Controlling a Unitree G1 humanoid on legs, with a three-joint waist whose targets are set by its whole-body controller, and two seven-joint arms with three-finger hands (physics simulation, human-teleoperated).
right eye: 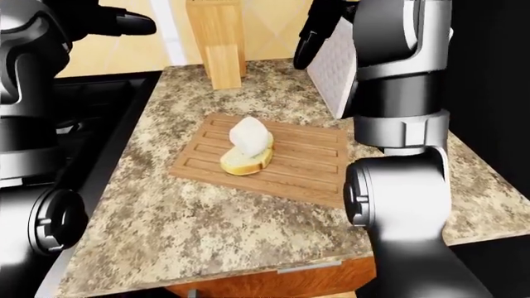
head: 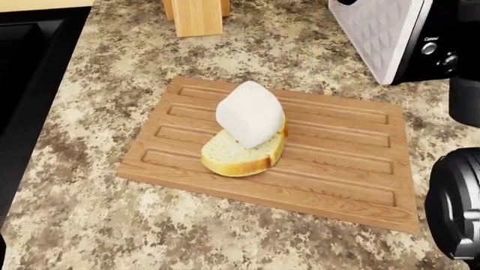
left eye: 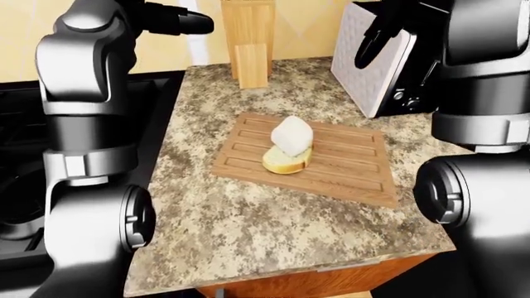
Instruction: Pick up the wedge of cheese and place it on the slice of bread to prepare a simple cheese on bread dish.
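The white wedge of cheese (head: 250,112) rests tilted on the slice of bread (head: 236,154), which lies on the wooden cutting board (head: 337,169). No hand touches either. My right hand (left eye: 377,37) hangs open and empty high above the board's right end, by the toaster; the right-eye view also shows this right hand (right eye: 310,34). My left hand (left eye: 186,23) is held up at the top left, far from the board, fingers stretched out and holding nothing. In the head view only a part of my right arm (head: 457,208) shows at the right edge.
A white and black toaster (head: 390,34) stands at the top right of the speckled counter (head: 97,180). A wooden knife block (left eye: 248,43) is above the board. A black stove (left eye: 17,155) lies to the left. The counter's near edge (left eye: 331,267) shows at the bottom.
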